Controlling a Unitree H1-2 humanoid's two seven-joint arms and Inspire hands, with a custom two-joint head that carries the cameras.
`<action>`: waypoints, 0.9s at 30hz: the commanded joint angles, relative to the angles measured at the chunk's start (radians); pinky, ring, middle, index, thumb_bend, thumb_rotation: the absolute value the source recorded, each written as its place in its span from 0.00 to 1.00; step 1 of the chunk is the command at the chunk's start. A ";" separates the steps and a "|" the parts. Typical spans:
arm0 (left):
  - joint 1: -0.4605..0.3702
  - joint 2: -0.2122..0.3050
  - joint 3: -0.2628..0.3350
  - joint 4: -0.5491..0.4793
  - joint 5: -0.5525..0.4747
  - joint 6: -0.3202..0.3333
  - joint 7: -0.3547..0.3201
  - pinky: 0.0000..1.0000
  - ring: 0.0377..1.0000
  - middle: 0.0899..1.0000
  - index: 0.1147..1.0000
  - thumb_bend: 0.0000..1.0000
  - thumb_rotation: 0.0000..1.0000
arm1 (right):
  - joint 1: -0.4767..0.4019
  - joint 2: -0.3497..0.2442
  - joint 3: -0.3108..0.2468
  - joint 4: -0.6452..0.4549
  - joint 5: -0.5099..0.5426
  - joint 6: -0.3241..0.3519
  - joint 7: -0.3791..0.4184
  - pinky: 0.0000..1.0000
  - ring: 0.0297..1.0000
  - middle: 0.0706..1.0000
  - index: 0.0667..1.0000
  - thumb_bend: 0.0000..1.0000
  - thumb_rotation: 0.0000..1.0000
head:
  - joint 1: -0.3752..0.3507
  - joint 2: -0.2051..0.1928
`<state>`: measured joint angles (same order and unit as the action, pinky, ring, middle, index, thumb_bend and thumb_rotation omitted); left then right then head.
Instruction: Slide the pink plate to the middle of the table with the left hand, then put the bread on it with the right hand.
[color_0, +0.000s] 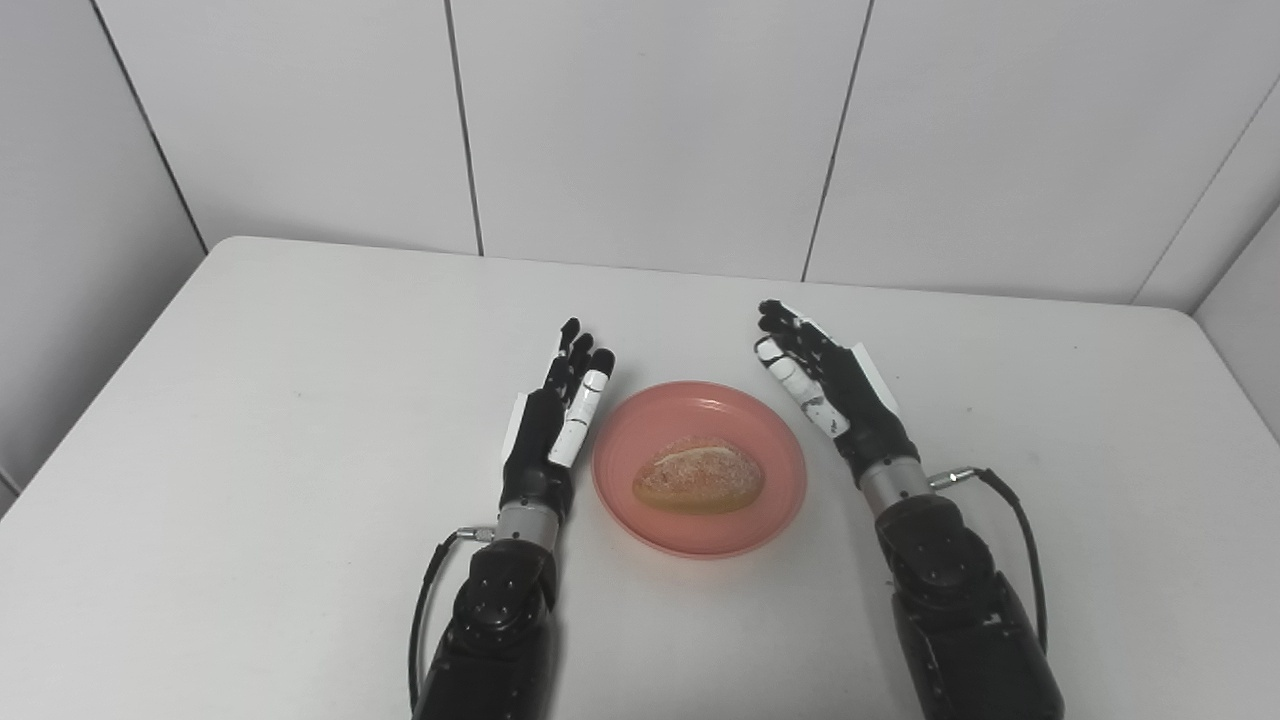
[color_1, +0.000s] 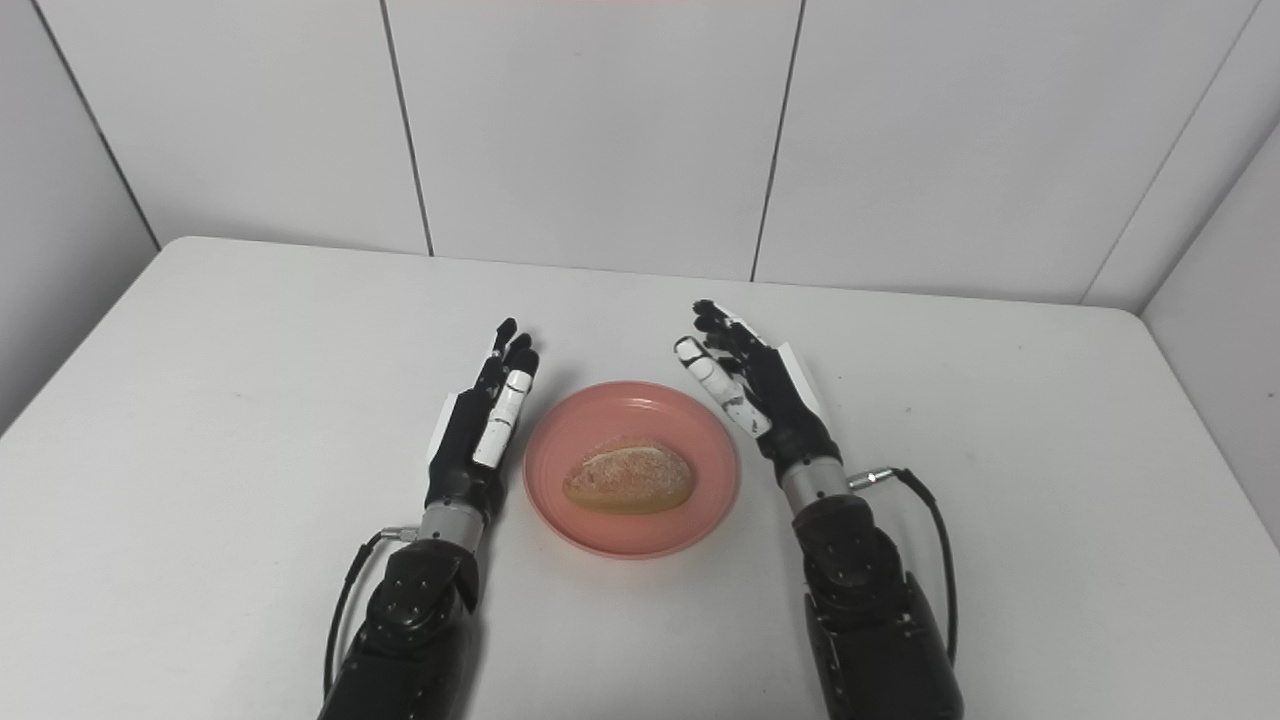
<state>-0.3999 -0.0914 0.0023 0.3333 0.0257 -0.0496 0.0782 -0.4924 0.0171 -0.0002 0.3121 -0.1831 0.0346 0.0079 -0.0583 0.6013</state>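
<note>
Bread roll (color_0: 699, 476) lay on the pink plate (color_0: 625, 440) at mid-table; left hand (color_0: 555, 420) at 9 o'clock and right hand (color_0: 828, 385) at 3 o'clock were released, holding nothing. Both steps appeared complete; no next move seemed required.

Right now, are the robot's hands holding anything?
No. The left hand and right hand are open, one each side of the pink plate. The bread lies on the plate, untouched.
</note>
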 joint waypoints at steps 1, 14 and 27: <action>-0.032 -0.006 -0.005 0.005 0.023 0.030 0.022 1.00 1.00 0.99 0.99 0.66 0.84 | -0.014 0.037 -0.029 0.006 0.050 -0.070 -0.054 0.90 0.91 0.91 0.90 0.91 1.00 | -0.005 0.001; -0.075 0.021 -0.014 0.006 0.048 0.070 0.014 1.00 1.00 1.00 1.00 0.67 0.88 | 0.053 0.150 -0.072 0.118 0.138 -0.205 -0.185 1.00 0.97 0.96 0.97 0.84 1.00 | -0.058 -0.002; -0.053 -0.006 0.019 0.003 0.003 0.032 0.026 1.00 1.00 1.00 1.00 0.64 0.87 | 0.049 0.174 -0.054 0.242 0.123 -0.319 -0.269 1.00 0.98 0.95 0.96 0.85 1.00 | -0.119 -0.005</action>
<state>-0.4384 -0.0839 0.0224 0.3441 0.0337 0.0107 0.0929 -0.4742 0.1781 -0.0544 0.5121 -0.0642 -0.2337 -0.2529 -0.1779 0.5967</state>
